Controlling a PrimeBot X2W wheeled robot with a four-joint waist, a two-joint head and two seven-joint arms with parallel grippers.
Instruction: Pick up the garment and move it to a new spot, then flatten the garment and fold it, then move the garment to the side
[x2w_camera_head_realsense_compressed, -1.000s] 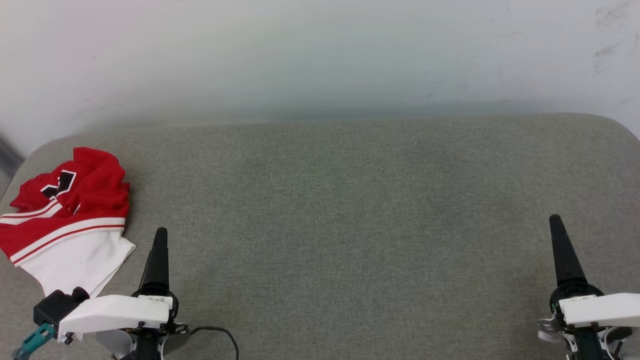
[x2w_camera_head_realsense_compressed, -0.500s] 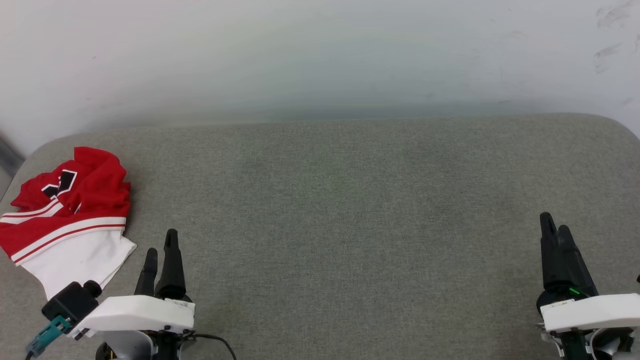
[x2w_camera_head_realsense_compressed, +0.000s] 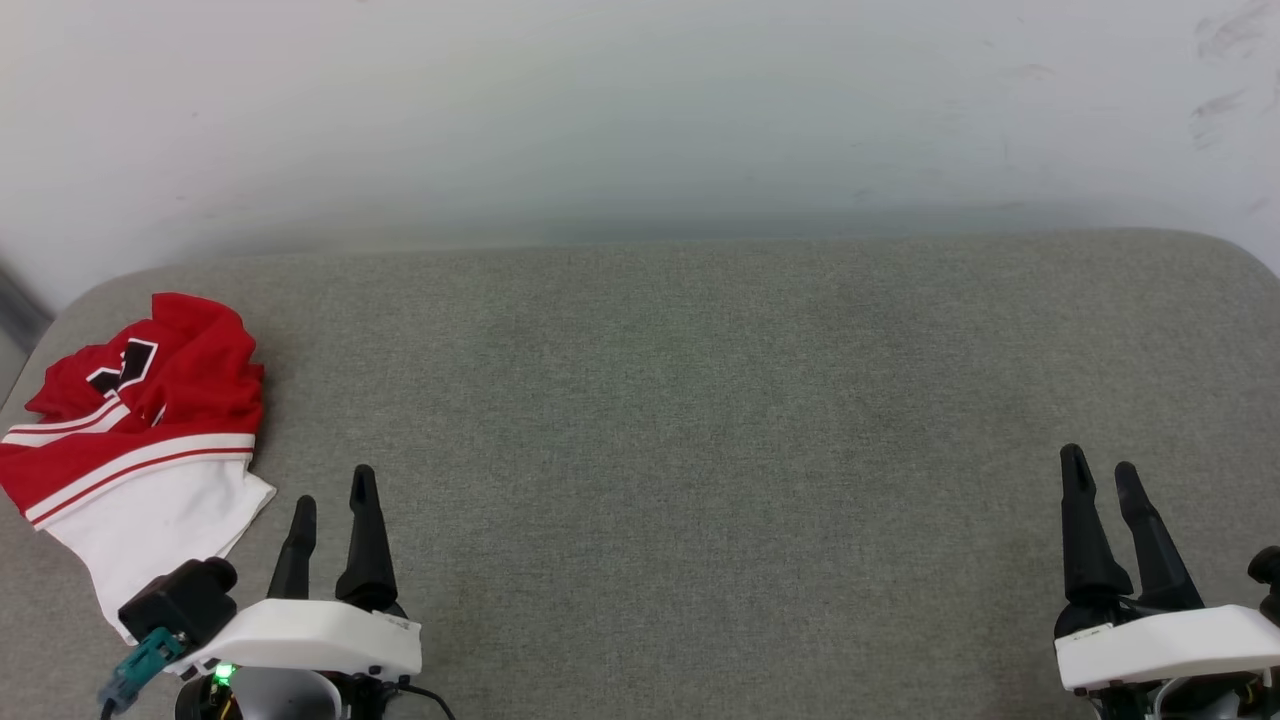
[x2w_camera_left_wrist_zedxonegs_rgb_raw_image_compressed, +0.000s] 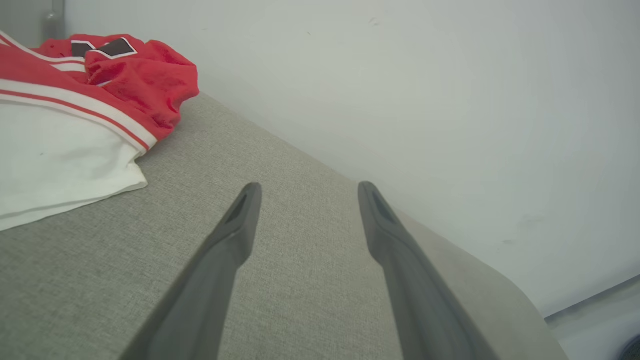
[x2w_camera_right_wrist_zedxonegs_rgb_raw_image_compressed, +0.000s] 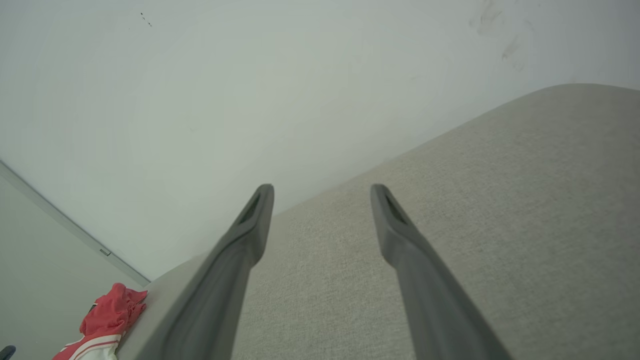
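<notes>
**Grey padded surface (x2w_camera_head_realsense_compressed: 700, 420) bearing a crumpled garment (x2w_camera_head_realsense_compressed: 140, 440) at its left end**

Head view: a pale wall (x2w_camera_head_realsense_compressed: 640, 120) is running behind the grey padded surface. The garment is lying bunched near the far left corner, with red folds and black white-edged lettering at the top. Its white sleeve with striped trim is spreading toward the near edge. The left gripper (x2w_camera_head_realsense_compressed: 333, 487) is sitting just beside that sleeve, apart from it, its fingers parted fully. The right gripper (x2w_camera_head_realsense_compressed: 1098, 460) is sitting well apart at the lower right, its fingers likewise parted and gripping nothing.

Left wrist view: the left gripper (x2w_camera_left_wrist_zedxonegs_rgb_raw_image_compressed: 308, 186) is holding its fingers apart over bare fabric, and the garment (x2w_camera_left_wrist_zedxonegs_rgb_raw_image_compressed: 75, 100) is lying at the upper left, clear of them.

Right wrist view: the right gripper (x2w_camera_right_wrist_zedxonegs_rgb_raw_image_compressed: 322, 187) is showing a similar gap, and the garment (x2w_camera_right_wrist_zedxonegs_rgb_raw_image_compressed: 107, 320) is appearing small at the lower left.
</notes>
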